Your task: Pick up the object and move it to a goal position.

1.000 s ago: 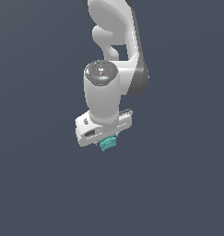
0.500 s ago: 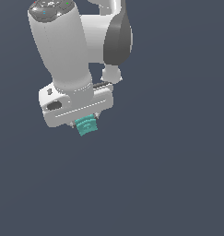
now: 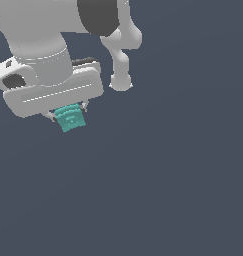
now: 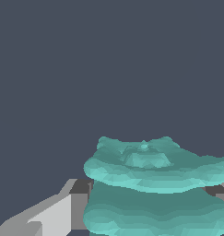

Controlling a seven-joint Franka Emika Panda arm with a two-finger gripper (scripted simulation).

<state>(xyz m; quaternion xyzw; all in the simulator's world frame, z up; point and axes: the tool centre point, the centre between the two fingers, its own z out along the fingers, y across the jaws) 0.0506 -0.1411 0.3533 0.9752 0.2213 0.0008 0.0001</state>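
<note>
Where the end effector (image 3: 69,116) clamps the object (image 3: 71,117), wavy ridged layers — wrist view only — fingers (image 4: 53,214) pressed beside.

Upper left of the frame: the white gripper (image 3: 68,114) hangs over plain dark ground, its short fingers clamped on the teal ridged object (image 3: 71,118)

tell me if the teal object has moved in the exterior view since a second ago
Yes. With no fixed landmark, judged against the frame, the teal object, clamped in the gripper, has shifted toward the exterior view's left and slightly upward.
</note>
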